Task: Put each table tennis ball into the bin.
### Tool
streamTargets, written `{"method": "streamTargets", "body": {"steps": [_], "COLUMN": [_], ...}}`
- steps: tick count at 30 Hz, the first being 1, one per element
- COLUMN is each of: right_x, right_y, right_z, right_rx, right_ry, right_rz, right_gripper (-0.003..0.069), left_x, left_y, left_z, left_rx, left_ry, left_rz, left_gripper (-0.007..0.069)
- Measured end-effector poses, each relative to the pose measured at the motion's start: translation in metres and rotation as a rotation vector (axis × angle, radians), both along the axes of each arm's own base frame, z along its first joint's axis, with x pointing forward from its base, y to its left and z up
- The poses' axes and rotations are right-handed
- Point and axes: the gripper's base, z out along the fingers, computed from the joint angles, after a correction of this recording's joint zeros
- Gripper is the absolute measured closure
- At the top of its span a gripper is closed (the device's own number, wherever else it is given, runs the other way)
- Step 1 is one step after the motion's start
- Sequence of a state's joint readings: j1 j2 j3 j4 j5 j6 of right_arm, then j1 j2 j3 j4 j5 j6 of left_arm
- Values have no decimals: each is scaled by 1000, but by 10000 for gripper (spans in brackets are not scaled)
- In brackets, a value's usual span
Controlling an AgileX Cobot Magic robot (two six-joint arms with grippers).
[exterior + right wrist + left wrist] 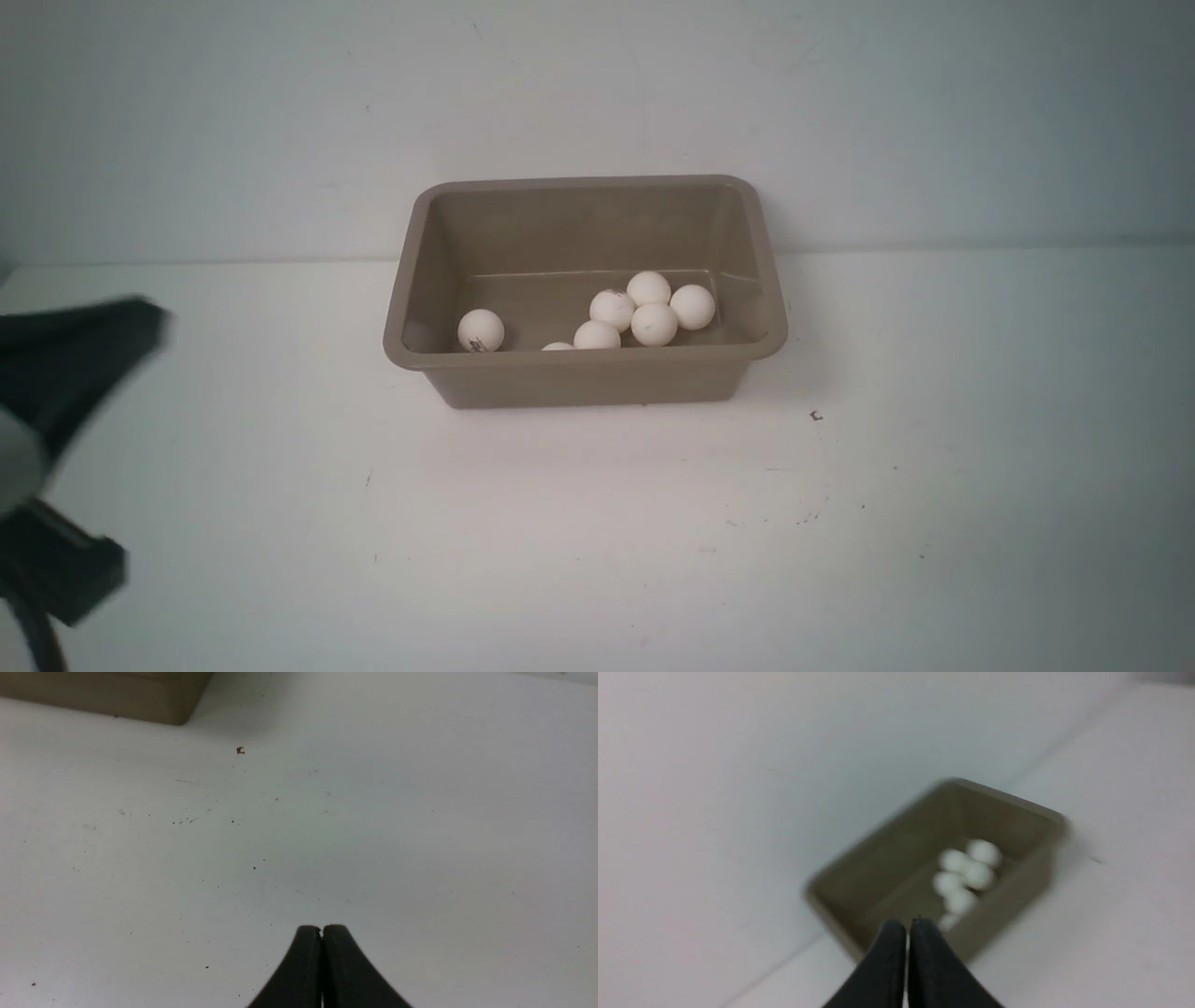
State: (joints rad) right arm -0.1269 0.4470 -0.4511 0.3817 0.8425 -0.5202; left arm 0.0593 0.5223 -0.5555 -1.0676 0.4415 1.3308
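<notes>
The taupe bin (583, 373) stands at the middle back of the white table. Several cream-white table tennis balls lie inside it: one alone at its left (481, 330), a cluster at its right (653, 323), and one half hidden behind the front wall (557, 346). In the left wrist view the bin (1017, 891) and balls (966, 872) look blurred. My left gripper (908, 926) is shut and empty; it shows blurred at the far left of the front view (140, 322), away from the bin. My right gripper (322, 928) is shut and empty over bare table, out of the front view.
A small dark speck (816, 416) lies on the table to the right of the bin, also seen as a speck (240, 750) in the right wrist view, near the bin's corner (140, 704). A pale wall rises behind the table.
</notes>
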Motion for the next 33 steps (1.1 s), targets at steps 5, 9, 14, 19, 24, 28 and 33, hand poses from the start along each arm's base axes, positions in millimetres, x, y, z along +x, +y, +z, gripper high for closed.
{"method": "streamTargets", "body": {"steps": [5, 9, 14, 19, 24, 28, 33], "right_x": [-1, -2, -2, -2, -2, -3, -3], "right_y": [1, 1, 1, 1, 1, 2, 2], "right_z": [-1, -2, -2, -2, -3, -3, -3], "right_rx": [2, 3, 3, 3, 4, 4, 4], "right_ry": [19, 28, 33, 34, 42, 48, 48], "right_rz": [7, 11, 13, 13, 16, 18, 18], "right_gripper": [673, 673, 673, 673, 673, 673, 673], "left_x": [-20, -30, -42, -49, -50, -50, -51], "left_y": [20, 26, 30, 31, 32, 30, 29], "left_z": [-44, -81, -118, -132, -137, -137, -131], "left_rx": [-108, -186, -277, -308, -310, -290, -268], "left_ry": [-60, -47, -70, -115, -121, -118, -137], "left_rz": [245, 340, 404, 425, 433, 395, 375], "left_gripper": [629, 629, 629, 629, 629, 629, 629]}}
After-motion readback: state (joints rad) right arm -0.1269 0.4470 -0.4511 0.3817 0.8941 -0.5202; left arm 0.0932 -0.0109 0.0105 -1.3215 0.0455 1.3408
